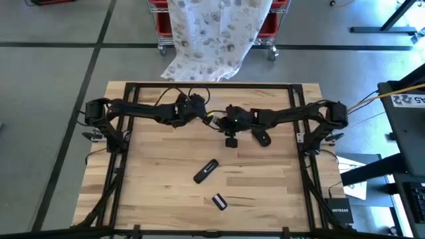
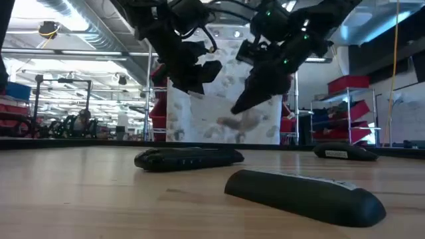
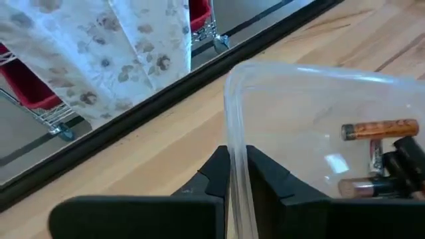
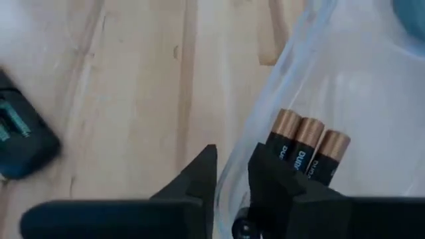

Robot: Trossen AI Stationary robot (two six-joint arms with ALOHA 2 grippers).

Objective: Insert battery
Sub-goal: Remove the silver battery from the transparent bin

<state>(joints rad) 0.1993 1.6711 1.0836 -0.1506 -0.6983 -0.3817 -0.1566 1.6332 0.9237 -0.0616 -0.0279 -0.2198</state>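
A clear plastic container (image 3: 299, 99) holds several batteries (image 3: 378, 129), copper-topped and black (image 4: 305, 149). Both grippers are shut on its rim, above the far middle of the table: my left gripper (image 1: 199, 111) on one side, my right gripper (image 1: 229, 125) on the other. In the low view both grippers hang well above the wood, and the container hardly shows there. A black remote (image 1: 206, 170) lies flat on the table nearer the front, and a small black cover piece (image 1: 219, 201) lies nearer still. My left gripper has the container's thin clear wall at the rim (image 3: 237, 156) between its two fingers, one finger inside the container and one outside. The container is off the table. My right gripper takes the opposite wall (image 4: 234, 174) the same way. One finger is inside, close to the batteries, and one outside.
Another black oval piece (image 1: 263, 138) lies on the table right of the grippers, also seen in the low view (image 2: 345, 153). A dark frame (image 1: 212, 86) edges the table. A patterned cloth (image 1: 216, 33) hangs over a red cart beyond the far edge.
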